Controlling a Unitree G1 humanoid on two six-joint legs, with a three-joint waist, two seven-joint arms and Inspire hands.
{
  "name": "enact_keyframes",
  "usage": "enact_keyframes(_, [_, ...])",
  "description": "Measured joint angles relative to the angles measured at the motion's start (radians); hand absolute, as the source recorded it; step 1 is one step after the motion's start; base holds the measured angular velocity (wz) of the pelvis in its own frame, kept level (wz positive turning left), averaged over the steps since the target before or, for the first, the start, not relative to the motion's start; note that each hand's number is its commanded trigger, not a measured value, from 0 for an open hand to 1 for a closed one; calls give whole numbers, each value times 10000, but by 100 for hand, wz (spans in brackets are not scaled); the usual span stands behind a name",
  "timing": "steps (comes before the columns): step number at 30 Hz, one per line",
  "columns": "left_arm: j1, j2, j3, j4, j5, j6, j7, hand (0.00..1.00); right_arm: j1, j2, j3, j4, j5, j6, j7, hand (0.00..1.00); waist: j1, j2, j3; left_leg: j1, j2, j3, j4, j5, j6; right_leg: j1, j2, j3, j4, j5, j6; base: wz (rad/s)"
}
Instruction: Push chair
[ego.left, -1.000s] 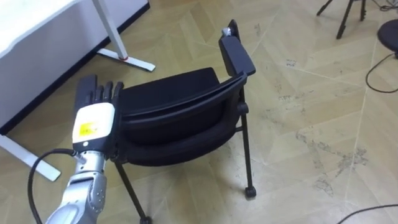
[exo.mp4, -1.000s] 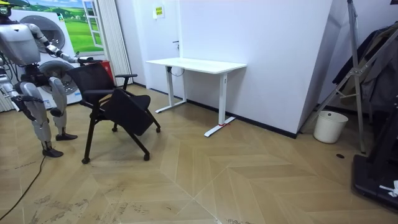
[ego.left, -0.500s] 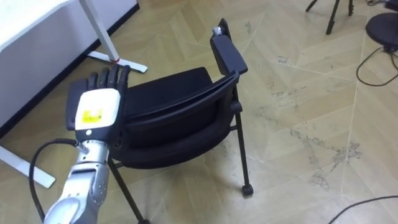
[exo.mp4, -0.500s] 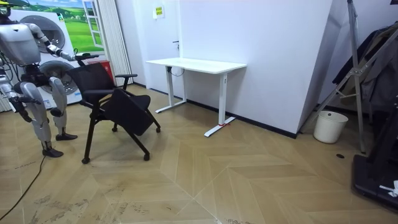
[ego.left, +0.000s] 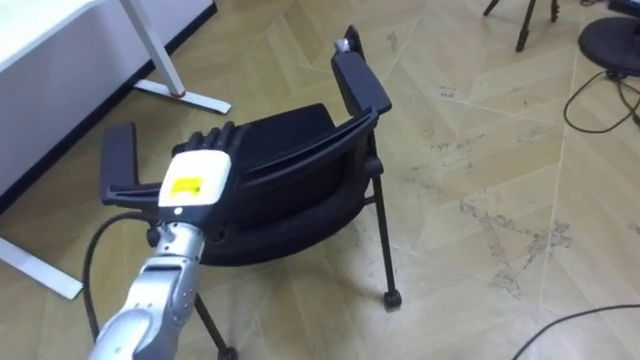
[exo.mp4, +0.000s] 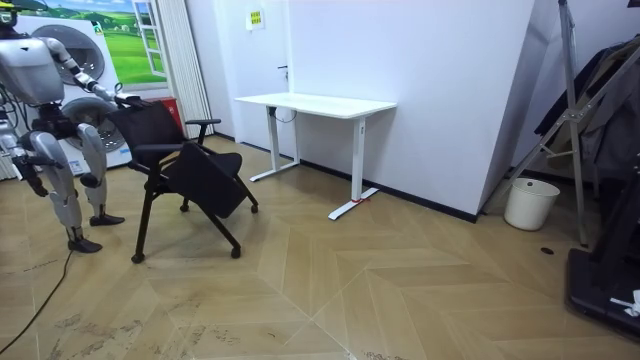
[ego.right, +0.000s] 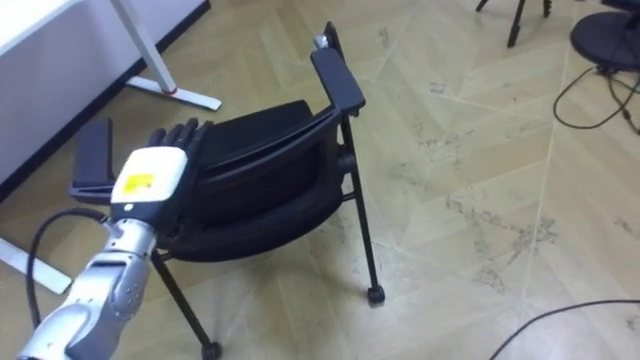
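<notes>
A black chair (ego.left: 290, 165) with two armrests stands on the wooden floor in front of me, its backrest toward me. My left hand (ego.left: 195, 180) lies with straight fingers on the top edge of the backrest, next to the chair's left armrest (ego.left: 118, 165). In the room view I stand behind the chair (exo.mp4: 185, 165) at the room view's left, left arm stretched out to the backrest. My right hand (exo.mp4: 38, 178) hangs at my side.
A white desk (exo.mp4: 315, 103) stands by the wall beyond the chair; its foot (ego.left: 190, 97) lies left of the chair. Tripod legs (ego.left: 520, 20), a dark round base (ego.left: 610, 40) and a floor cable (ego.left: 590, 100) are at the right. A white bin (exo.mp4: 527, 203) stands further off.
My left hand has slid right, off the left armrest and onto the backrest's top edge, so the armrest is uncovered. The eye view has shifted slightly; the chair stays put.
</notes>
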Motion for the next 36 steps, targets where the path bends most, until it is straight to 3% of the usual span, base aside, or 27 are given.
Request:
enact_keyframes(3, [43,112,31,709,-192,-347,484,0,42,-77,-46,-37,-202,-18,55,0,18,32,-29,186,15,102,-6,0,0,38,65,220,61,4,-10,-23])
enact_keyframes(5, [80,192,36,1089,-603,-604,577,0,105,-252,-226,-187,-315,-30,53,0,-21,167,-128,315,-4,162,-18,0,0,117,76,341,59,3,-8,-19])
enact_keyframes(7, [31,233,60,1342,-793,-721,564,0,104,-286,-350,-198,-294,-37,47,0,-39,136,-112,460,5,173,-21,0,0,232,108,411,51,0,-10,-9])
enact_keyframes(8, [-50,265,72,1438,-971,-755,484,12,79,-315,-492,-220,-242,-37,58,0,-46,95,-92,529,6,179,-25,0,0,290,117,456,45,-7,-12,-8])
enact_keyframes(10, [-171,375,95,1546,-1123,-812,270,51,1,-396,-678,-221,-220,-38,51,0,-51,63,-78,574,0,222,-27,-1,0,317,125,518,25,-9,-9,-5])
enact_keyframes(11, [-253,456,96,1565,-1306,-817,63,100,-3,-457,-706,-218,-172,-38,50,0,-65,31,-70,605,0,226,-38,-1,0,340,126,517,26,-7,-7,0])
enact_keyframes(18, [-344,492,275,1856,-1779,-912,-349,100,20,-573,-751,-213,-239,-10,49,0,-64,-8,-77,720,14,220,-37,-1,0,427,147,560,55,-6,-7,-1])
enact_keyframes(24, [-343,463,466,1903,-2047,-990,-467,100,24,-568,-765,-200,-253,-1,60,0,-57,-172,-169,763,31,216,-36,0,0,477,163,560,41,-2,-14,0])
enact_keyframes(28, [-529,464,888,2095,-2634,-958,-584,100,31,-583,-818,-201,-528,2,31,0,-64,-317,-149,875,44,237,-38,-1,0,555,203,660,23,-5,-20,-6])
enact_keyframes(36, [-593,455,912,2088,-2720,-1013,-539,100,40,-602,-619,-228,-892,90,-332,0,3,-336,-142,883,46,265,-37,-1,0,573,194,630,42,-13,-27,-1])
